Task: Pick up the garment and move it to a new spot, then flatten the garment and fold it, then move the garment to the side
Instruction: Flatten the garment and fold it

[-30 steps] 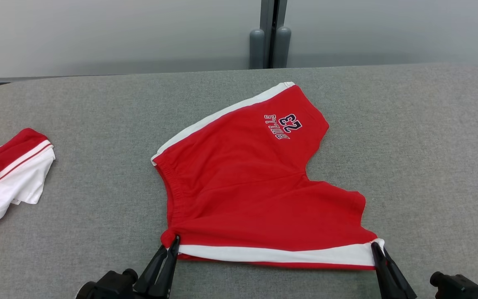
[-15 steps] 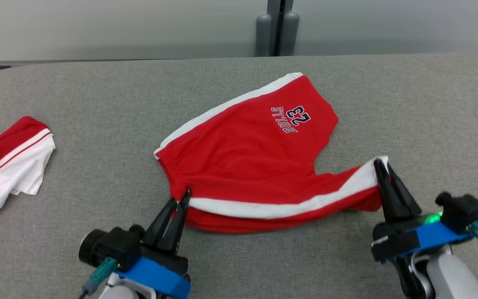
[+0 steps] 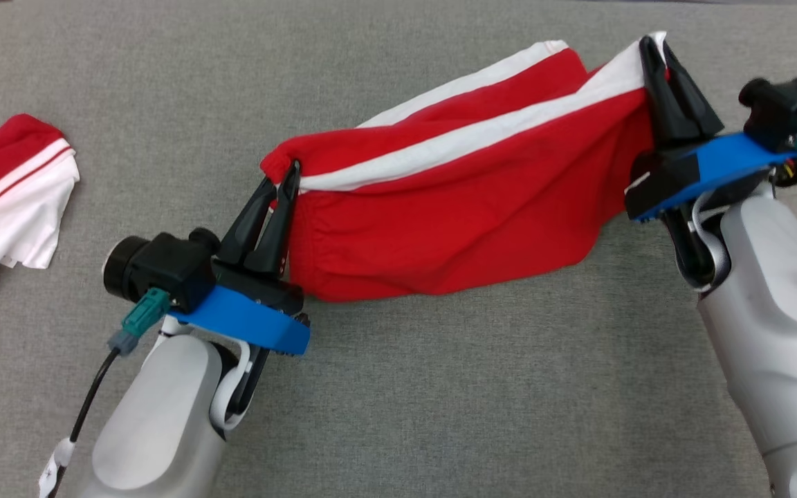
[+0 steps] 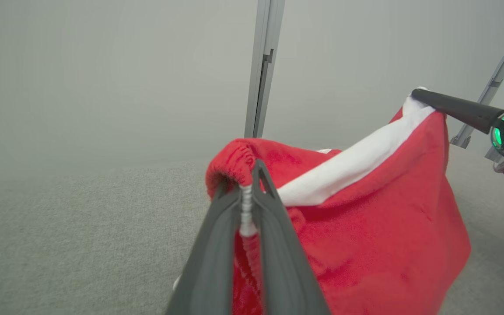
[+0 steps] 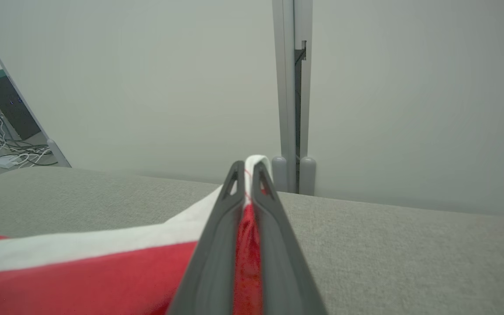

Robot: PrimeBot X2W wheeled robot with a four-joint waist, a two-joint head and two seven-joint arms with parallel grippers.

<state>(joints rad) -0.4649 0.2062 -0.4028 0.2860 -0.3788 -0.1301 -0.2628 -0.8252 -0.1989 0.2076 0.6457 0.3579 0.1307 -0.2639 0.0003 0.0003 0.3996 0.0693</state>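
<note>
- Garment, red with a white stripe, hangs stretched over the grey table.
- Left gripper is clamped on its 9 o'clock end.
- Right gripper pinches its 2 o'clock white corner, which sits higher.
- Red-and-white cloth lies well apart at 9 o'clock.

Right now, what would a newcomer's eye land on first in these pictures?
The red shorts with a white side stripe, stretched across the middle of the head view between two grippers. The left gripper is shut on the gathered waistband end and the right gripper on the white-edged far corner, held higher. A second red and white garment lies crumpled at the left edge of the grey table.
</note>
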